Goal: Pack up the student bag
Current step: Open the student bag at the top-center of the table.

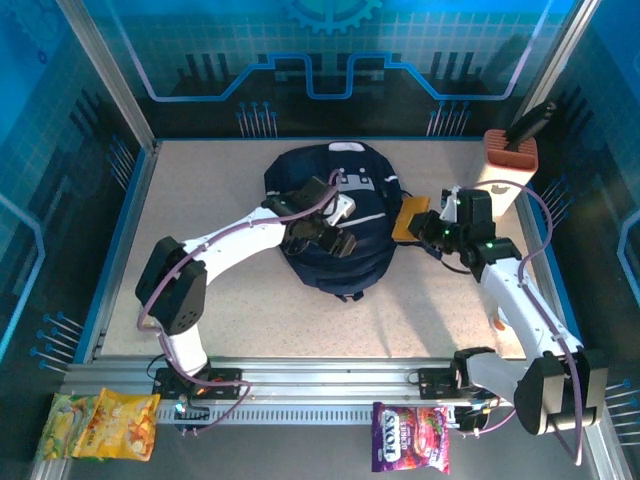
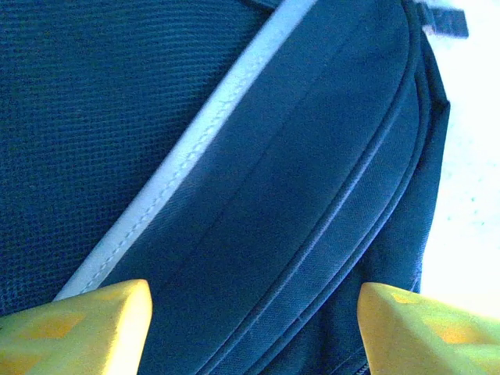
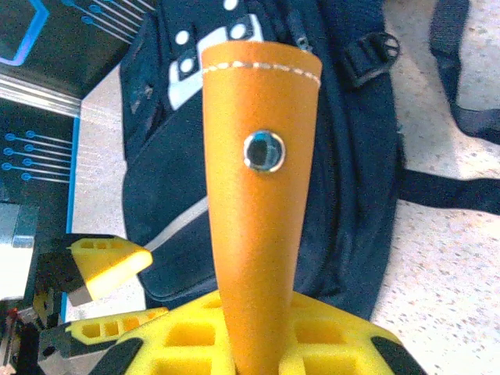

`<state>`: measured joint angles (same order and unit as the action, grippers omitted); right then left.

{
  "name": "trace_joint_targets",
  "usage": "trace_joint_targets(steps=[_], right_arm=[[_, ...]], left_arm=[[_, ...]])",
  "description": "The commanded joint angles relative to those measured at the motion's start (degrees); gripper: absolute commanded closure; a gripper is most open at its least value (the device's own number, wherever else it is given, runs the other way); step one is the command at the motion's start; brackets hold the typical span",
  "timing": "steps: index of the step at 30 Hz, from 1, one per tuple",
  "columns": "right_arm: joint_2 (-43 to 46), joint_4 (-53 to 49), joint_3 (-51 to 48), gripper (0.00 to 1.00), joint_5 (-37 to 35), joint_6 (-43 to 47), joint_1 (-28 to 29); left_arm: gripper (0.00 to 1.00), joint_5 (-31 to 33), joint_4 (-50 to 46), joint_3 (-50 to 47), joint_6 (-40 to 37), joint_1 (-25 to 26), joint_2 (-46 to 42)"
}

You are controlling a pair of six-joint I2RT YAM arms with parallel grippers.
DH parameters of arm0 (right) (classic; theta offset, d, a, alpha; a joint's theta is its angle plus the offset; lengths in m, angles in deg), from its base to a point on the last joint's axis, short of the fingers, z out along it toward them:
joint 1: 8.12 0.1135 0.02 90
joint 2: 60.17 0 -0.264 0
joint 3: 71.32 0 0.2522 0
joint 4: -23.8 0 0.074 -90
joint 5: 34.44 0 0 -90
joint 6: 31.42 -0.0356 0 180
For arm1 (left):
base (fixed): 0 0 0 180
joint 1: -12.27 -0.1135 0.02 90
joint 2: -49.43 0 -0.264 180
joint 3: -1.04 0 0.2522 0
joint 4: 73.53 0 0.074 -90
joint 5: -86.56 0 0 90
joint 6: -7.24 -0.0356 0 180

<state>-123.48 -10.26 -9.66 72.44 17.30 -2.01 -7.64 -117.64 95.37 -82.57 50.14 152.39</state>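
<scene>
The student bag (image 1: pixel 318 176), dark navy with grey-white patches near its top, lies flat in the middle of the table. My left gripper (image 1: pixel 325 238) hovers over its front panel. In the left wrist view that gripper (image 2: pixel 254 328) is open, its yellow fingertips (image 2: pixel 86 324) spread wide over the navy fabric (image 2: pixel 312 156) and a pale stripe (image 2: pixel 180 164), with nothing between them. My right gripper (image 1: pixel 432 228) is shut on an orange case (image 1: pixel 410 217) at the bag's right side. In the right wrist view the orange case (image 3: pixel 262 156), with its metal snap, sticks out from the gripper (image 3: pixel 262 336) over the bag (image 3: pixel 344 195).
A salmon-coloured holder (image 1: pixel 510 155) with a dark item in it stands at the back right. Loose dark straps (image 3: pixel 469 117) trail on the table right of the bag. Snack packets lie on the front rail: yellow ones (image 1: pixel 100 425) and a purple one (image 1: pixel 410 437).
</scene>
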Motion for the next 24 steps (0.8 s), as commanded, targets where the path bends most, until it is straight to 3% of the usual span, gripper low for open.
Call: trace_joint_targets(steps=[1,5,10,14,19,24], right_arm=[[1.5,-2.5,-0.9,0.98,0.5,1.4,-1.7],[1.9,-2.2,-2.1,0.98,1.6,1.0,-2.8],[1.7,-1.2,-2.6,0.98,2.5,0.5,-3.2],[1.9,-1.1,-2.5,0.98,2.6,0.5,-3.3],[2.3,-1.3,-2.4,0.97,2.9,0.6,-3.7],[2.3,-1.3,-2.7,0.97,4.0,1.2,-4.1]], left_arm=[[0.29,3.1,-5.0,3.1,-6.7,0.9,2.7],[0.28,5.8,-9.3,6.9,-10.9,2.9,6.4],[0.31,9.6,-13.2,12.5,-7.8,3.1,10.1],[0.4,10.7,-14.6,15.7,-5.3,3.1,11.0],[0.6,11.7,-15.8,18.2,-2.8,2.3,10.0],[0.74,13.0,-15.9,18.4,-1.5,1.9,8.0]])
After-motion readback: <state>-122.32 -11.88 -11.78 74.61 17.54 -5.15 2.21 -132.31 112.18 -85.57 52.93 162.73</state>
